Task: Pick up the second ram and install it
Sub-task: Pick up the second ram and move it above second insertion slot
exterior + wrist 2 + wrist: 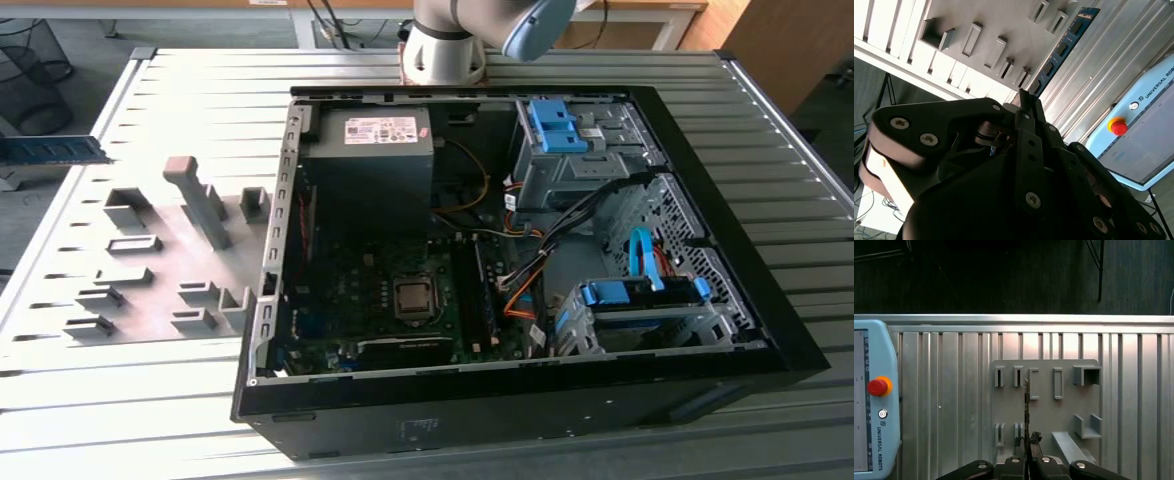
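Note:
My gripper (1027, 441) is shut on the second ram (1026, 407), a thin blue-green stick seen edge-on here, held above the grey holder plate (1064, 405). In the second wrist view the ram (1064, 45) sticks out from between the black fingers (1024, 107), showing dark chips along its blue face. In the exterior view the ram (56, 150) hangs in the air at the far left, level, beyond the holder plate (147, 270). The plate's narrow slots (999, 376) look empty.
An open computer case (787, 330) lies on the ribbed metal table (747, 140), with the motherboard (400, 300) and its long memory slots (470, 290) exposed. A teach pendant (874, 400) with a red button lies beside the plate. The arm's base (447, 45) stands behind the case.

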